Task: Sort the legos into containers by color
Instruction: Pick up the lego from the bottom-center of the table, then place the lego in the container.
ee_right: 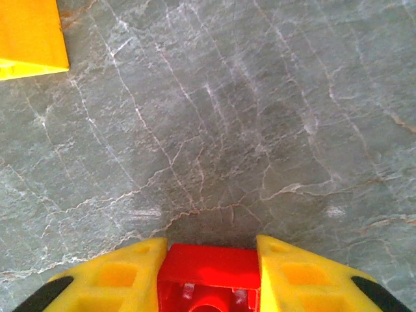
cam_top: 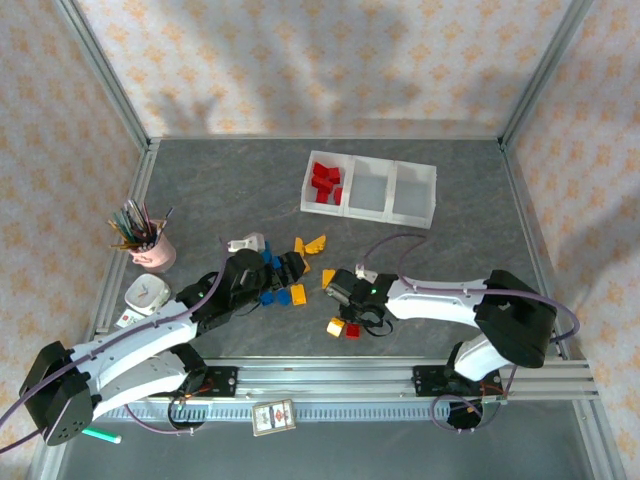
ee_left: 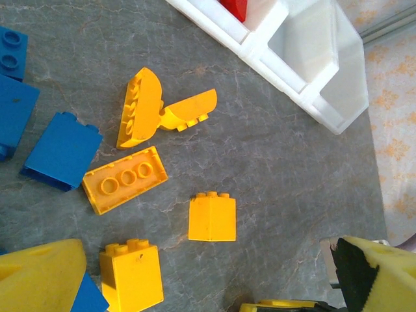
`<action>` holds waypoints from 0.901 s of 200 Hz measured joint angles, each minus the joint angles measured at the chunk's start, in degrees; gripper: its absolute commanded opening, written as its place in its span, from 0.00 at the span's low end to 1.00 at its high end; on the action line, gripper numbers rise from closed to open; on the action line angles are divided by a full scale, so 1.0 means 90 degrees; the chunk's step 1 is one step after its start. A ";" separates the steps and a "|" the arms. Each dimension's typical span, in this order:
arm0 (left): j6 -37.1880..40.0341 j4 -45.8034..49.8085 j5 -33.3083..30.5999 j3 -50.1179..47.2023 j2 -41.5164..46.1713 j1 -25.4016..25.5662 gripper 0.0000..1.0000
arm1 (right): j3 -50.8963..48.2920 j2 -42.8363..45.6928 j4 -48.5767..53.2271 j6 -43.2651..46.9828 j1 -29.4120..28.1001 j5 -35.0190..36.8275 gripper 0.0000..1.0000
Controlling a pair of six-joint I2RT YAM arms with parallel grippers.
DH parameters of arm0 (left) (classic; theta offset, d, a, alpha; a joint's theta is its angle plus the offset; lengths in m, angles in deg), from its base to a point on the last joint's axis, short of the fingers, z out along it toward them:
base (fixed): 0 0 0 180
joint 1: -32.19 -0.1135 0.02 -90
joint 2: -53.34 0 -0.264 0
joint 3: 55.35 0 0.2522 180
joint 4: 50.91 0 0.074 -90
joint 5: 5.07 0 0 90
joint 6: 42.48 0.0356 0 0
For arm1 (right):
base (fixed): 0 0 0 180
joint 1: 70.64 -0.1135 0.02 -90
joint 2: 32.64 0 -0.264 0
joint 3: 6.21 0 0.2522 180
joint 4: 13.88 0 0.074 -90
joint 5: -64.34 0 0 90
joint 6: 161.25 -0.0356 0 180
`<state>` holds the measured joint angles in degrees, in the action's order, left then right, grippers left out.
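Your right tool (ee_right: 208, 289) is pinching a red lego (ee_right: 208, 265) at its very tips, low over the table (ee_right: 214, 130) and well apart from the containers (cam_top: 432, 195). So shallow a hold is risking a slip in transit, or a drop outside the left bin (cam_top: 308, 185) holding the reds (cam_top: 325, 182). Your left tool (ee_left: 207, 273) is gaping wide above yellow legos (ee_left: 211, 218).
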<state>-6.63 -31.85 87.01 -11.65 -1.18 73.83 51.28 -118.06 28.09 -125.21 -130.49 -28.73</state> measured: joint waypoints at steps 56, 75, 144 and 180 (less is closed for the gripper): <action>0.0141 0.0146 -0.0282 0.0335 -0.0053 0.0000 0.99 | 0.0364 0.0476 0.0170 0.0466 0.0403 0.0432 0.29; 0.0240 0.0165 -0.0410 0.0495 -0.0051 0.0000 0.99 | 0.0731 0.0573 0.0260 0.0852 0.0772 0.0658 0.30; 0.0534 0.0177 -0.0449 0.0597 0.0063 -0.0629 0.99 | 0.2878 -0.0527 -0.0163 0.2399 0.1722 0.1025 0.30; 0.0712 0.0134 -0.0257 0.0678 0.0066 -0.1219 0.99 | 0.4248 -0.1877 -0.0364 0.3082 0.2064 0.0925 0.30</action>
<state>-0.22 -30.65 84.70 -5.55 -0.59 62.86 89.50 -134.96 24.81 -97.47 -111.91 -20.41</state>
